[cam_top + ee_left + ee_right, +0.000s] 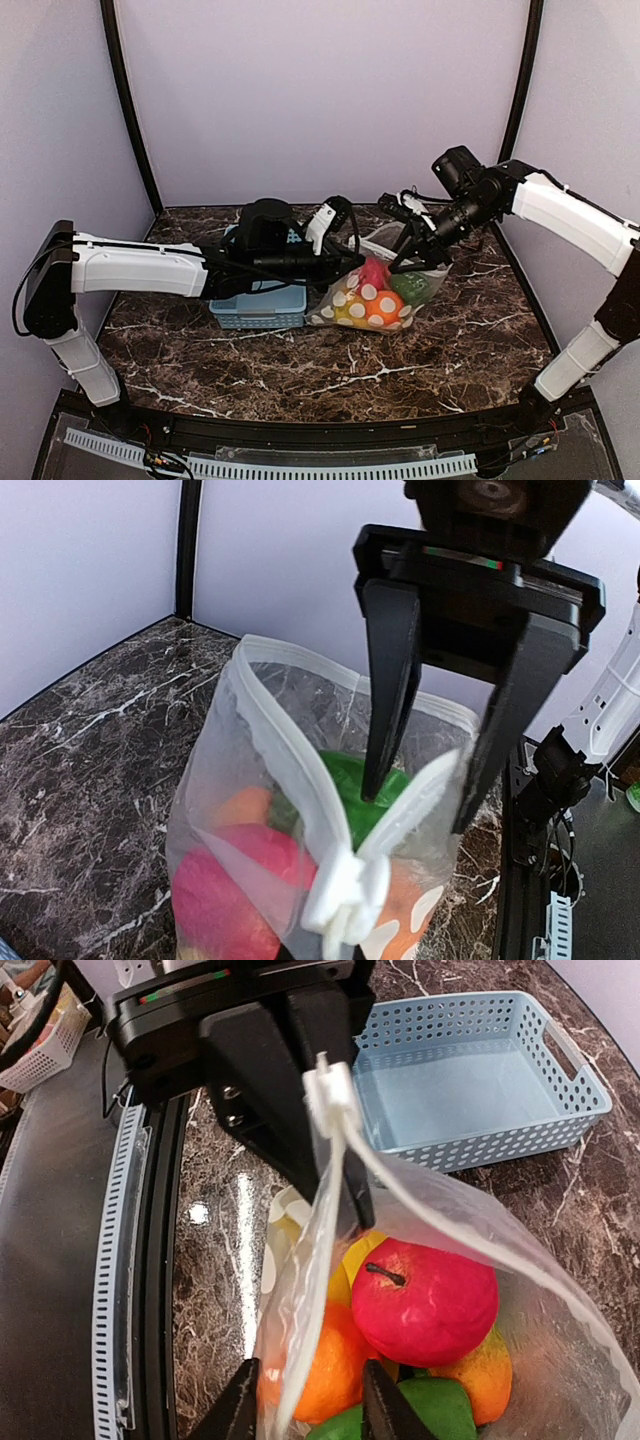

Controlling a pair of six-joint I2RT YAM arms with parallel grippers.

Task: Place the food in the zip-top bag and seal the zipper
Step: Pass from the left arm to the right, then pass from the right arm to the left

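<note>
Firstly, basket (258,312): set on the marbled worktop (300,375) at the left, just beside the bag; no food is seen in it from the right wrist view.
Left tool (345,263): closed on one end of the zipper (343,888), which is bunched there and held up.
Zip-top bag (215,800): stood between the two tools, right of the basket, mouth upward and gaping.
Contents: a red apple (425,1300), an orange (320,1370), a green piece (430,1407) and something yellow are seen inside; no food is seen lying outside the bag.
Handling: the film is judged thin, limp and slippery, and the toys light; the bag would likely sag if released. The zipper strip is judged the firmest part, so hold is best taken there, next to the pinched end.
Right tool (420,802): jaws apart, set astride the bag's rim, one finger apparently inside the mouth and one outside; nothing is gripped.
</note>
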